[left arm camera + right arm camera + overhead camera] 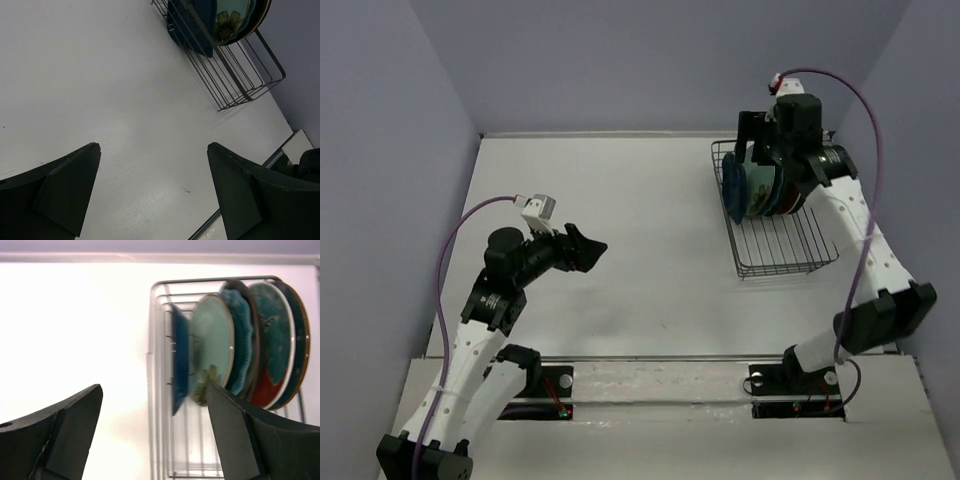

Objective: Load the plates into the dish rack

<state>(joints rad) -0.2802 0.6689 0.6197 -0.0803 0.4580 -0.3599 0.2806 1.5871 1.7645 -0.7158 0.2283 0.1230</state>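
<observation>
In the frame's upper right, a row of plates is standing on edge in the far end of the black wire dish rack. The right gripper is hovering over them, jaws spread and empty. The left gripper, likewise gaping, is hanging at centre left.

Table: white and matte, spreading ahead of me out to the far wall.
Far wall: plain lilac-grey, standing along the table's far edge.
Left wall: same colour, running down my left side.
Right wall: same colour, on my right.
Rail: pale, shiny strip across the near edge.
Speck: small dark mark on the table top.
</observation>
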